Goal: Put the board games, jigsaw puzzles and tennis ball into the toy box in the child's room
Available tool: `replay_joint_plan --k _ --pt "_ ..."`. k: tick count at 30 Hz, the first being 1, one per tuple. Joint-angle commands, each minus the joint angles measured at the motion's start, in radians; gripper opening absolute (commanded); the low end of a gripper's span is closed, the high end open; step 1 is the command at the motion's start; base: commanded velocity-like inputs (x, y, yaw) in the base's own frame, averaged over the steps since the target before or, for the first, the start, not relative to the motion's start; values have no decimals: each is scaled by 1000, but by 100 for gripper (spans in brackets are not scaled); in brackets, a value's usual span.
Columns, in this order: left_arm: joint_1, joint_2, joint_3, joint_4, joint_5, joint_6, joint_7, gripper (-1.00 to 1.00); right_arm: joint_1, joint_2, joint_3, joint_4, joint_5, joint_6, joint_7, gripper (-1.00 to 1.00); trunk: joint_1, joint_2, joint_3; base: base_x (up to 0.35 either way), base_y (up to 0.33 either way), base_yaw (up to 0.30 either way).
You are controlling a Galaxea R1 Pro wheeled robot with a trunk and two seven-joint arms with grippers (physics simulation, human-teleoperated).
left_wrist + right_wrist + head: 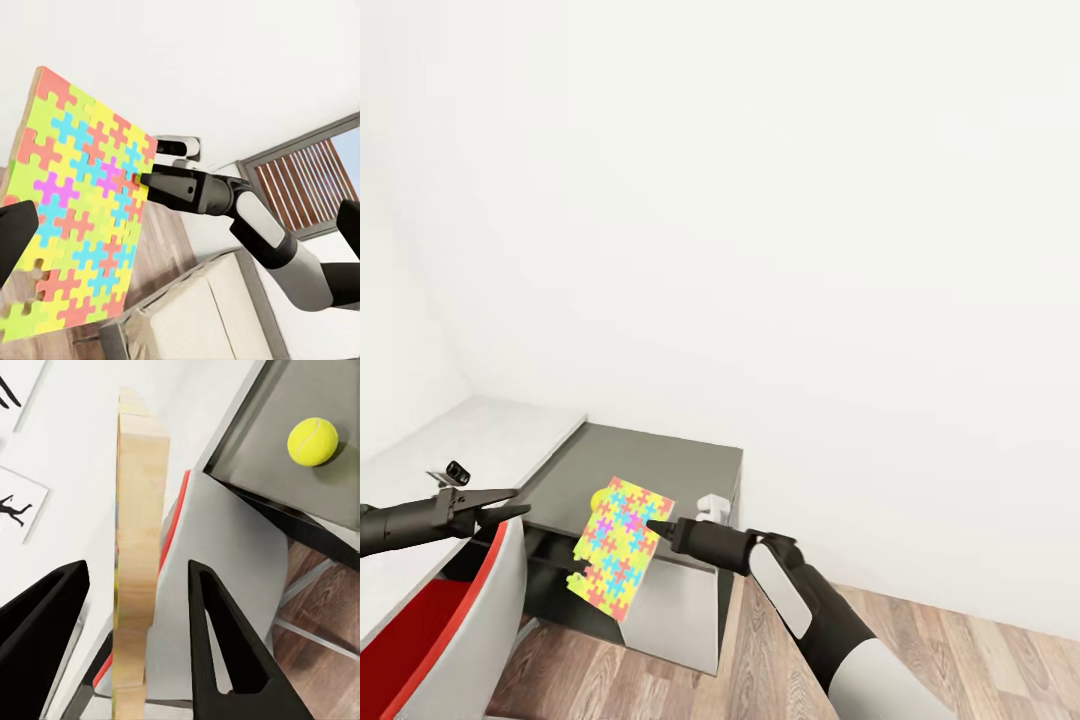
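The right gripper point(658, 527) pinches the thin multicoloured jigsaw puzzle board point(618, 546) by its edge, up clear of the dark grey desk section point(660, 460), presumably for carrying, while the left gripper point(510, 503) hangs parted, empty.

Red-and-grey chair point(470, 610) beside desk

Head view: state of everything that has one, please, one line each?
Jigsaw puzzle: lifted, tilted, in the air beside the desk.
Right pincer: at the puzzle's edge; fingers straddle the board with gaps.
Left pincer: empty, wide open, away from the puzzle.
Tennis ball: resting on the dark grey desk section.
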Motion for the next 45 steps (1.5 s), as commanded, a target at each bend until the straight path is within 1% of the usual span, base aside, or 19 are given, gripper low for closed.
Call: replay_joint_plan --k 1,4,6,8,11,13,15,17,20,32,35,39,45 --pt "-1 1 0 0 0 10 -4 100 -1 0 -2 -1 -7 6 -5 -100 1 -2 -2 0 0 24" --pt "0 2 -1 0 0 11 -4 100 -16 0 -8 -17 -14 22 -20 -100 1 -2 -2 0 0 10" --pt "0 3 0 1 0 11 -4 100 -41 0 -13 -63 -15 65 -45 -100 1 -2 -2 0 0 3" --pt "1 6 0 3 0 11 -4 100 -73 0 -29 -106 -17 128 -107 -100 1 -2 -2 0 0 1" --pt "1 8 1 5 0 10 -4 100 -121 0 -82 -135 -30 187 -224 -100 1 -2 -2 0 0 0" --pt "2 9 1 6 0 10 -4 100 -151 0 -98 -137 -45 200 -259 -100 1 -2 -2 0 0 0" --pt "4 9 2 6 0 10 -4 100 -184 0 -110 -140 -75 211 -285 -100 1 -2 -2 0 0 0" --pt "8 9 2 6 0 10 -4 100 -194 0 -112 -144 -87 210 -295 -100 1 -2 -2 0 0 0" --pt "11 10 3 6 0 11 -4 100 -197 0 -112 -145 -92 207 -299 -100 1 -2 -2 0 0 61" --pt "11 9 3 6 0 11 -4 100 -196 0 -108 -145 -95 205 -299 -100 1 -2 0 0 0 244" --pt "11 9 3 6 0 11 -4 100 -196 0 -108 -144 -94 202 -299 -100 1 -2 0 0 0 49" --pt "11 8 3 6 0 10 -4 100 -196 0 -108 -143 -96 175 -299 -100 1 -2 0 0 0 9" --pt "11 9 2 6 0 10 -4 100 -194 0 -106 -142 -96 170 -299 -100 1 -2 0 0 0 0"
